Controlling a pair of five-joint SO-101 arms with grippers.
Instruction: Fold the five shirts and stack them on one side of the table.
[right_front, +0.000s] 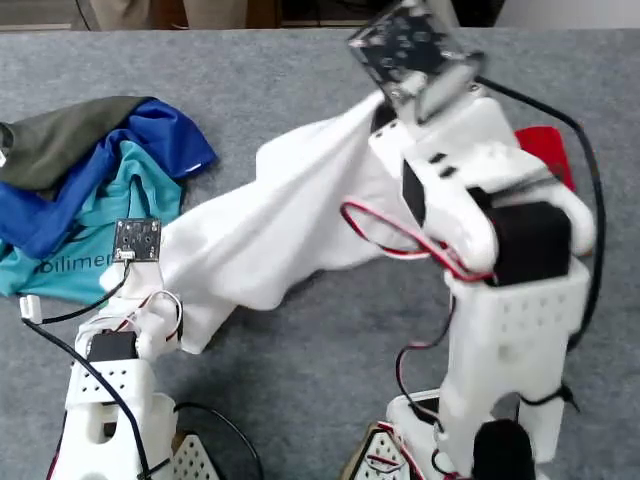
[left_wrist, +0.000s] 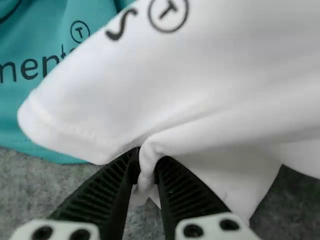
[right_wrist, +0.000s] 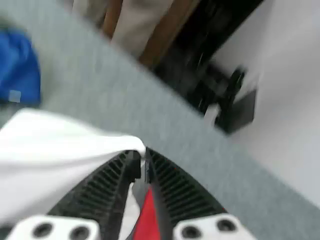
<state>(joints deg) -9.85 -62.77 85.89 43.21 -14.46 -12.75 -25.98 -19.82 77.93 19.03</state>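
White shirt (right_front: 270, 225) was stretched across the mid desk (right_front: 320, 390). Left claw (left_wrist: 145, 167) was pinched tight on a fold of it, and right claw (right_wrist: 144, 162) was clamped on its raised far edge. Teal shirt (right_front: 110, 215), blue shirt (right_front: 160, 135) and dark shirt (right_front: 60, 140) were heaped by the left arm. Red shirt (right_front: 548, 150) lay beyond the right arm.

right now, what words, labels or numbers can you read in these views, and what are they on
Dark lettering on the teal shirt, partly covered by the white shirt: no whole word reads.
On the white shirt itself, an S and a circled T, at the picture's edge.
Nothing else is legible.
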